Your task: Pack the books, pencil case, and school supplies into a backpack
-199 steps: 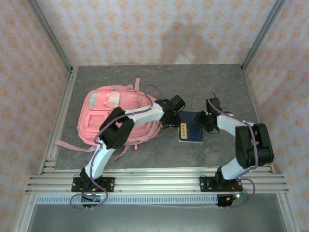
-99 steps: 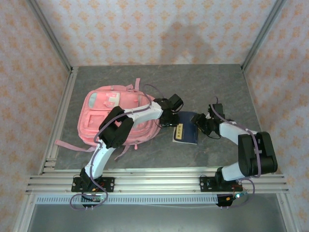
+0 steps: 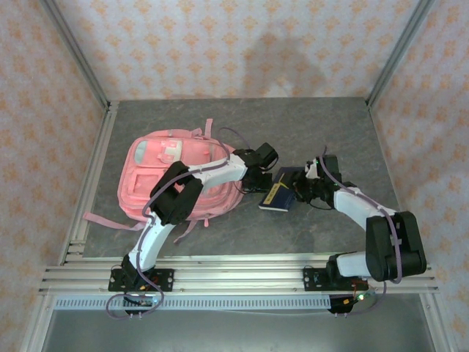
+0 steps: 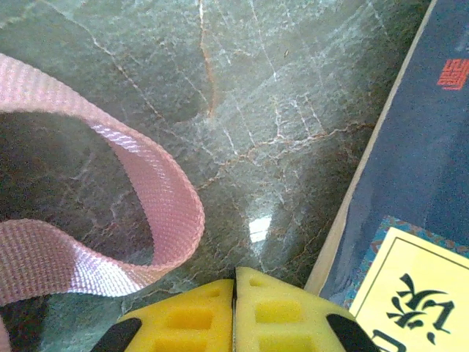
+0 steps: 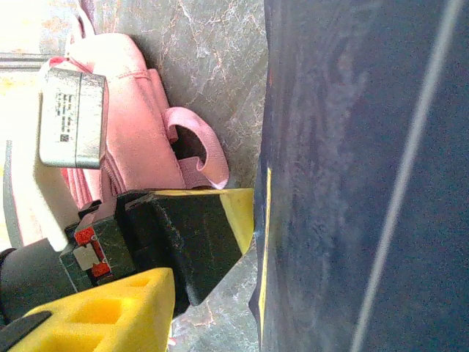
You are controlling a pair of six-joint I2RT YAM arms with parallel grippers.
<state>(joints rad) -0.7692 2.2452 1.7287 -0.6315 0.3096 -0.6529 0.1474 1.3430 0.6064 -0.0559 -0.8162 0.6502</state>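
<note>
Flat navy book (image 3: 279, 193) tilted off marbled desk (image 3: 315, 125) — yellow-label end low, toward pink fabric backpack (image 3: 165, 176). Pinched by right claw (image 3: 297, 188); left claw (image 4: 234, 292) pressed together.

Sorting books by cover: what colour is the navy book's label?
The label is yellow with dark characters; best in the left wrist view.

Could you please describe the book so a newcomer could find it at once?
Start at the big pink backpack on the grey table. Just right of it, seen from above, sits a thin navy book. Its yellow label with dark characters sets it apart.
</note>
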